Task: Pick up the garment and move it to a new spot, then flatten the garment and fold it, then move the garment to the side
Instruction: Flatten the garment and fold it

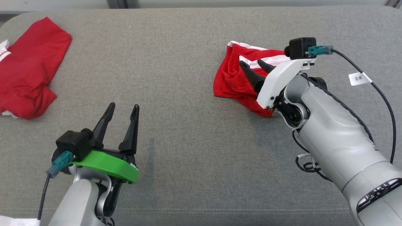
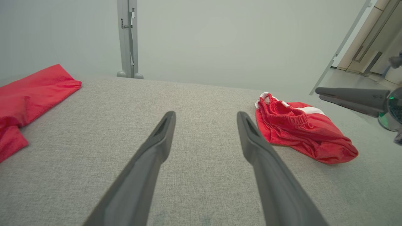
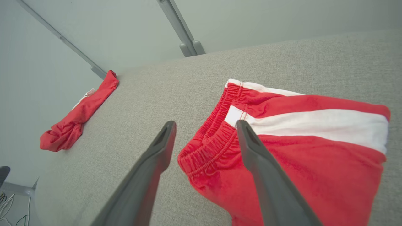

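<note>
The red shorts with a white side stripe and an elastic waistband (image 1: pixel 232 78) lie crumpled on the grey woven fabric surface (image 1: pixel 188 62), at about 2 o'clock in the head view. They are not held by anything. The right gripper (image 1: pixel 251 62) hangs over them with its two dark fingers spread apart and nothing between them. In the right wrist view the waistband sits between and just under the fingertips, but I cannot tell if one finger touches the cloth. The left gripper (image 1: pixel 123 106) waits at about 7 o'clock, also fully spread and empty, well apart from the shorts. A second red garment with white trim (image 1: pixel 28 72) lies at about 10 o'clock, far from both grippers.

I judge that the shorts now rest at their spot and that flattening is the step in hand. Some things could go wrong here. The cloth is bunched in several layers, so a pinch at the waistband may catch only the top layer, and then the shorts would twist instead of opening flat. A pinch that goes too deep may press the fingertips into the soft grey surface. If only one arm pulls, the whole bundle may slide without spreading.
</note>
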You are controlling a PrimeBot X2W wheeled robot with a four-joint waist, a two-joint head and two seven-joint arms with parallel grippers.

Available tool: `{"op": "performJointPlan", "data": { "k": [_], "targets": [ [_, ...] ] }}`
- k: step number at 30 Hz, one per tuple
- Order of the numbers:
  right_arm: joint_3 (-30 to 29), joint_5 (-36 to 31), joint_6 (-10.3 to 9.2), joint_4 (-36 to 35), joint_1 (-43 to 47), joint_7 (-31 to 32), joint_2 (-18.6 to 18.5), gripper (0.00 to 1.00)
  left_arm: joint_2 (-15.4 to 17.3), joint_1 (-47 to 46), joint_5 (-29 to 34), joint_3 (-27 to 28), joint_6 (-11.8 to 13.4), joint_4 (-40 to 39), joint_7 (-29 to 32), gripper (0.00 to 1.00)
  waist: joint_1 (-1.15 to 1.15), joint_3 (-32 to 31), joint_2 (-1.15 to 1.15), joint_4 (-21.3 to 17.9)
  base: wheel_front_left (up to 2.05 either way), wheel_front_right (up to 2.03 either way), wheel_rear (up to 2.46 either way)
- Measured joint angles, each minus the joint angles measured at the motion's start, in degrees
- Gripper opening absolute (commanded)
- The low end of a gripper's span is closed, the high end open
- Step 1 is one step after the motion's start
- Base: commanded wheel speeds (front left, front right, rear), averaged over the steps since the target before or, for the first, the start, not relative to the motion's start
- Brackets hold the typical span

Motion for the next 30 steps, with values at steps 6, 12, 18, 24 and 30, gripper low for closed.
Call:
{"op": "performJointPlan", "data": {
  "k": [6,12,18,24,30],
  "targets": [
    [-2.30,1.38,0.65,-1.22,0.63,-4.97,-0.11,1.00,-0.01,-0.01,0.11,0.08,0.00,0.01,0.00,1.00,0.00,-0.21,0.00,-0.53,0.00,0.00,0.00],
    [-4.81,3.01,0.76,-1.54,3.43,-9.98,-1.05,1.00,-0.11,-0.01,-0.08,0.44,-0.15,-0.58,0.00,1.00,0.00,-0.87,0.00,-1.46,0.00,0.00,0.00],
    [-3.36,-0.56,1.13,-2.70,5.61,-15.50,-4.60,1.00,0.18,0.01,0.29,0.41,-0.15,-0.78,0.00,1.00,0.00,-2.00,0.00,-2.25,0.00,0.00,0.00],
    [-3.43,-3.38,0.89,-4.19,8.77,-17.82,-6.69,1.00,0.42,0.74,0.42,1.76,-0.16,-0.81,0.00,1.00,0.00,-3.14,0.00,-3.23,0.00,0.00,0.00],
    [-5.97,-4.30,-2.53,-6.17,13.44,-17.85,-7.48,1.00,0.46,3.02,1.42,2.47,-0.16,-0.84,0.00,1.00,0.00,-4.50,0.00,-4.62,0.00,0.00,0.00]
  ]
}}
